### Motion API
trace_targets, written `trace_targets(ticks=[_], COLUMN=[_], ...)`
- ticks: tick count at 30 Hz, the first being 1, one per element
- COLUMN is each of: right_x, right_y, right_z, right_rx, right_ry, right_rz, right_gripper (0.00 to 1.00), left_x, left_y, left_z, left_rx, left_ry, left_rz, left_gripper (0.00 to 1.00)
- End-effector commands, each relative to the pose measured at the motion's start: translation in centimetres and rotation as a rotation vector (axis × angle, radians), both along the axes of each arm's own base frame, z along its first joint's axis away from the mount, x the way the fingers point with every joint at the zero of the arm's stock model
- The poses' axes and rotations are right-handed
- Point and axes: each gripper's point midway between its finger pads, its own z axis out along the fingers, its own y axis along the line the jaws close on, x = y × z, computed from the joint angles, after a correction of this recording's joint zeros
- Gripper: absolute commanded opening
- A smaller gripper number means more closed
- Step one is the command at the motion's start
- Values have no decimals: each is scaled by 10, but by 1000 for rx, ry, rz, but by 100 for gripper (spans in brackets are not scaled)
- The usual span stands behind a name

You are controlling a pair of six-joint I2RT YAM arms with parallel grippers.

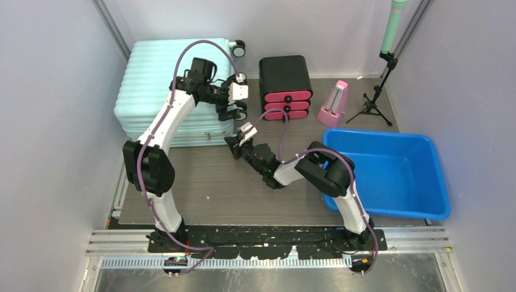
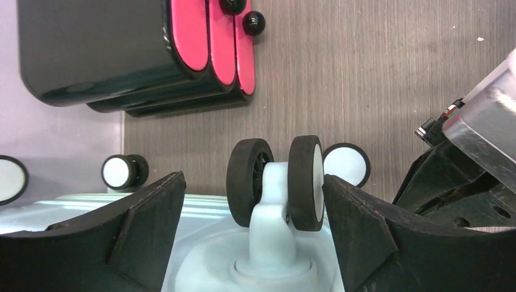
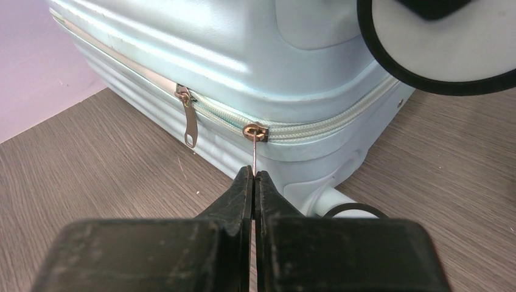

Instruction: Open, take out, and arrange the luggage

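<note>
The pale mint-green luggage (image 1: 152,91) lies flat at the back left, zipped along its side. My left gripper (image 1: 236,104) stands open at its right end, jaws on either side of a black twin caster wheel (image 2: 277,182); the right finger (image 2: 359,225) is next to the wheel, the left finger (image 2: 140,225) stands apart. My right gripper (image 1: 233,146) is at the luggage's front corner, shut on the thin metal zipper pull (image 3: 253,153) hanging from the slider (image 3: 255,132). A second zipper pull (image 3: 189,125) hangs loose to its left on the luggage (image 3: 243,42).
A black drawer box with pink drawers (image 1: 285,88) stands just right of the luggage. A pink metronome (image 1: 333,104) and a tripod stand (image 1: 372,100) are further right. A blue plastic tub (image 1: 389,173) sits at the right, beside the right arm.
</note>
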Motion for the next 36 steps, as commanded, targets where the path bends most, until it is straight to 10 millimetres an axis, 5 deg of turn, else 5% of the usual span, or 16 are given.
trace_targets(ticks=[1,9,13,18,31,36], right_x=[-3,-3,-2,3,-3,-7], right_y=[8,2,-2,-16,-50,-61], right_z=[32,24,28,33,28,24], right_rx=[75,46,58,91,168,178], right_ry=[-91,-94,-87,-73,-18,13], right_rz=[21,10,-9,-80,-173,-193], right_gripper=[0,0,0,0,0,0], left_x=[-3,-6,-9,-29,-79,-92], left_y=[1,0,-2,-2,9,21], left_z=[-3,-24,-18,-5,6,-5], left_rx=[16,60,47,71,16,51], left_ry=[44,134,158,165,203,224], left_rz=[-21,-1,19,38,134,213], left_gripper=[85,74,32,0,0,0])
